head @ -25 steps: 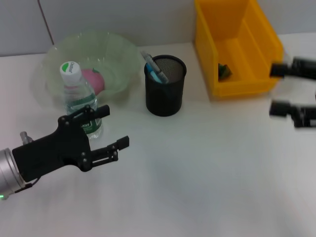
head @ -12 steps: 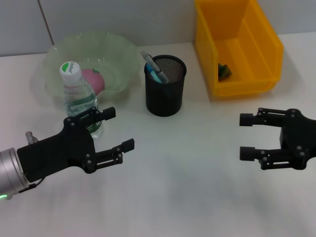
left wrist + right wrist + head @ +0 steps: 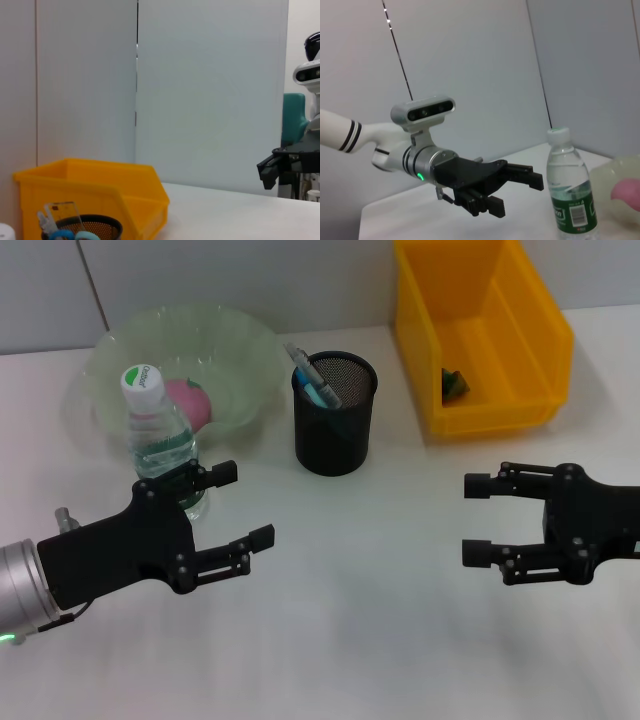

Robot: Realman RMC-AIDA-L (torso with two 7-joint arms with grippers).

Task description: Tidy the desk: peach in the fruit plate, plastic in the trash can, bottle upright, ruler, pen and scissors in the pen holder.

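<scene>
The clear bottle (image 3: 158,438) with a green label stands upright in front of the green fruit plate (image 3: 245,350). The pink peach (image 3: 190,402) lies in the plate. The black mesh pen holder (image 3: 335,430) holds a clear ruler and blue-handled items (image 3: 312,380). The yellow bin (image 3: 500,300) holds a dark plastic scrap (image 3: 455,383). My left gripper (image 3: 245,505) is open and empty, just right of the bottle. My right gripper (image 3: 474,519) is open and empty over the table, in front of the bin. The right wrist view shows the left gripper (image 3: 517,195) beside the bottle (image 3: 570,195).
The left wrist view shows the yellow bin (image 3: 100,195), the pen holder's rim (image 3: 95,231) and the right gripper (image 3: 272,170) farther off. The two grippers face each other across bare white table (image 3: 360,570). A grey wall stands behind the desk.
My right gripper has come away from the bin's right side, forward and leftward over the table. My left gripper has shifted slightly right of the bottle.
</scene>
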